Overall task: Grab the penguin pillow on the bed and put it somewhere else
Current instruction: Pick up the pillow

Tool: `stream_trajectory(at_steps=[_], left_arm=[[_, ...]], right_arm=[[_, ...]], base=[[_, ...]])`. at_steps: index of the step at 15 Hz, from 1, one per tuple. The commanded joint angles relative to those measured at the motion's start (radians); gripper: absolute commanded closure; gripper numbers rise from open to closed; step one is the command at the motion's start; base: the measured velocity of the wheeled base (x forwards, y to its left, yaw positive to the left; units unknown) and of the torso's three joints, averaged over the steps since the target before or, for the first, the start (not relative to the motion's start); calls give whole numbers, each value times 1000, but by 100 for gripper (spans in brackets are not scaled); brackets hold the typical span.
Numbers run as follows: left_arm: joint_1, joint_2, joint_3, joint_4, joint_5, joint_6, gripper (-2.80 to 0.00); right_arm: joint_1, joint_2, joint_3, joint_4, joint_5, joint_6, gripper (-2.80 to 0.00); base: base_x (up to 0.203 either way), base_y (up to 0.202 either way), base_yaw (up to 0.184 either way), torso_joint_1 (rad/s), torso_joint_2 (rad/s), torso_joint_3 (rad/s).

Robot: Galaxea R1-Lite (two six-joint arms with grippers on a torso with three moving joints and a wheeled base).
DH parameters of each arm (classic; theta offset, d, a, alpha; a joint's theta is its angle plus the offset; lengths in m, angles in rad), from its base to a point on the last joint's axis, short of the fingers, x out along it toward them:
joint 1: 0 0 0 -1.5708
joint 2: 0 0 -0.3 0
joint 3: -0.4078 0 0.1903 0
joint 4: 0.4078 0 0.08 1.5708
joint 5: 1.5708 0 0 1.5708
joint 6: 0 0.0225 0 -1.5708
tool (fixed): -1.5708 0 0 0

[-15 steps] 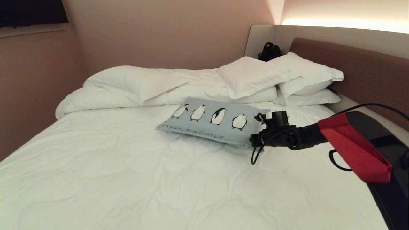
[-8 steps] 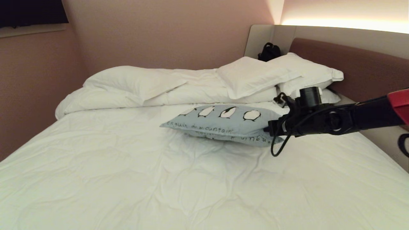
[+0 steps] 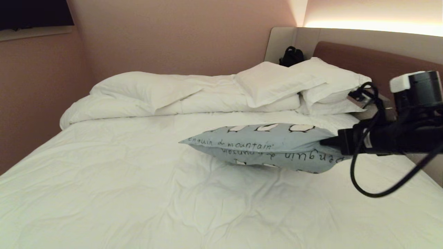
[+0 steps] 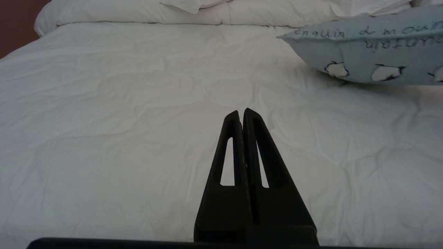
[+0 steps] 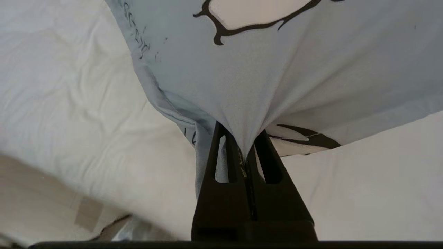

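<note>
Bed (image 3: 138, 180) of wrinkled white sheet, pink walls (image 3: 173, 34); right gripper (image 5: 242, 145) pinching penguin pillow (image 3: 263, 147) corner.

1. The penguin pillow (image 3: 266, 147) carries handwritten black lettering along its upper face, reading roughly "enguin & mountain".
2. Its underside shows the same wording upside down, with "penguin" legible near the held corner.

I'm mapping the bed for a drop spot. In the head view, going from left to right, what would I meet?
Folded white duvet → penguin pillow → right gripper, shut on the pillow's corner → brown headboard.
</note>
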Motion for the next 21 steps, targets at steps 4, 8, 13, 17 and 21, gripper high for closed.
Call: stream_trajectory(at_steps=[4,8,13,17,21], left_arm=[[0,0,0,-1,-1,-1,0],[0,0,0,-1,0,-1,0],[1,0,0,-1,1,-1,0],[1,0,0,-1,-1,-1,0],[0,0,0,-1,0,-1,0]], right_arm=[[0,-335,306,164,1,1,0],[0,-408,545,170,1,-2,0],[0,-450,714,164,54,9,0],[0,-541,645,160,55,1,-280],[0,-455,540,162,49,7,-280]], base=[[0,0,0,0,0,0],[0,0,0,0,0,0],[0,0,0,0,0,0],[0,0,0,0,0,0],[0,0,0,0,0,0]])
